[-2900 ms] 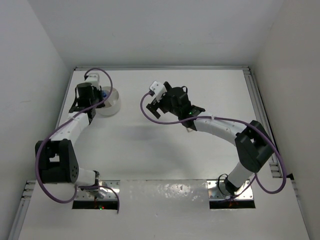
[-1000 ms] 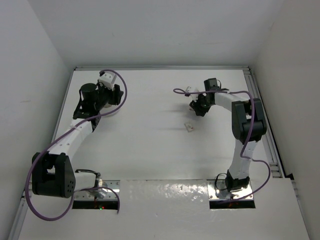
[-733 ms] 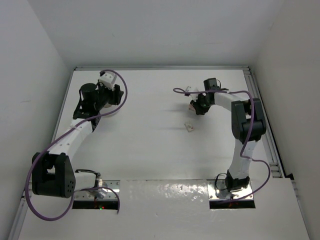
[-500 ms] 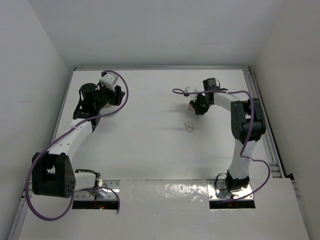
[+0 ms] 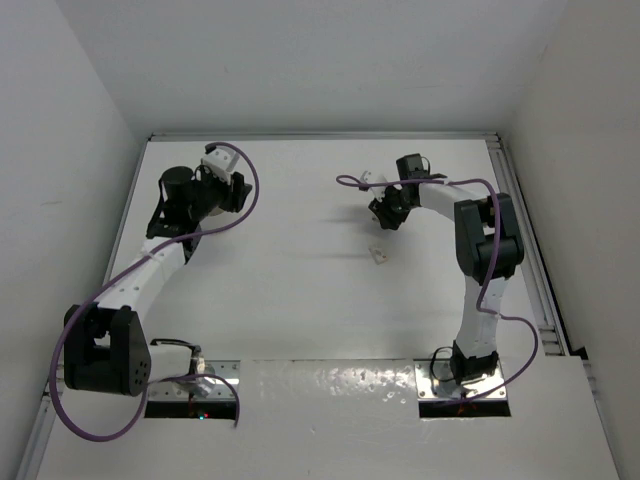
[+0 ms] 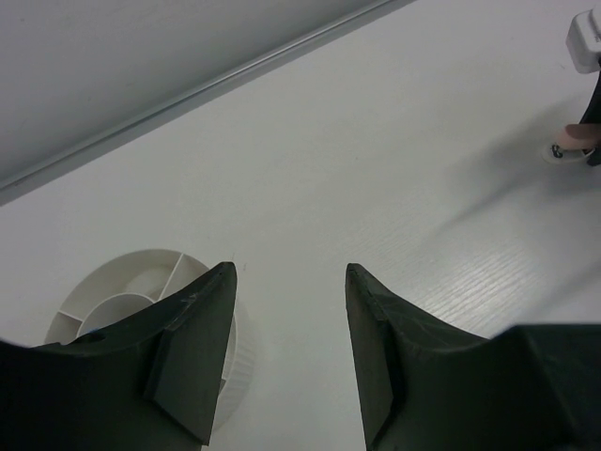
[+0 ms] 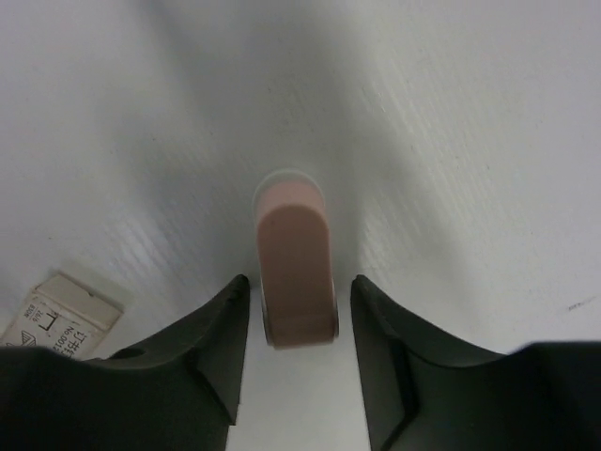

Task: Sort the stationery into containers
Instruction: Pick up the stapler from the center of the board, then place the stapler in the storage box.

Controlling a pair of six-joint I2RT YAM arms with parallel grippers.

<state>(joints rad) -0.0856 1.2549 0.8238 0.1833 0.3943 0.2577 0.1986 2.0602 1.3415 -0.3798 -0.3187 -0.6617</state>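
In the right wrist view a pink eraser (image 7: pixel 296 272), rounded on top with a pale rim, lies flat on the table. My right gripper (image 7: pixel 299 282) is open around it, with a narrow gap on each side. From above, the right gripper (image 5: pixel 386 208) sits at the far middle-right of the table. A small white labelled block (image 7: pixel 61 315) lies just to its left and shows from above as a whitish block (image 5: pixel 378 254). My left gripper (image 6: pixel 289 268) is open and empty, beside the round white divided bowl (image 6: pixel 131 258). The left gripper (image 5: pixel 220 192) hides the bowl from above.
The back wall's edge strip (image 6: pixel 235 75) runs close behind the bowl. White walls enclose the table on the left, back and right. The purple cables (image 5: pixel 245 185) loop over both wrists. The right arm's wrist and the eraser (image 6: pixel 573 139) show at the far right of the left wrist view.
The right gripper has crept a little left, towards the table's middle, over the last second. The left arm rose and moved right before that. Earlier, the right arm swung right and back.
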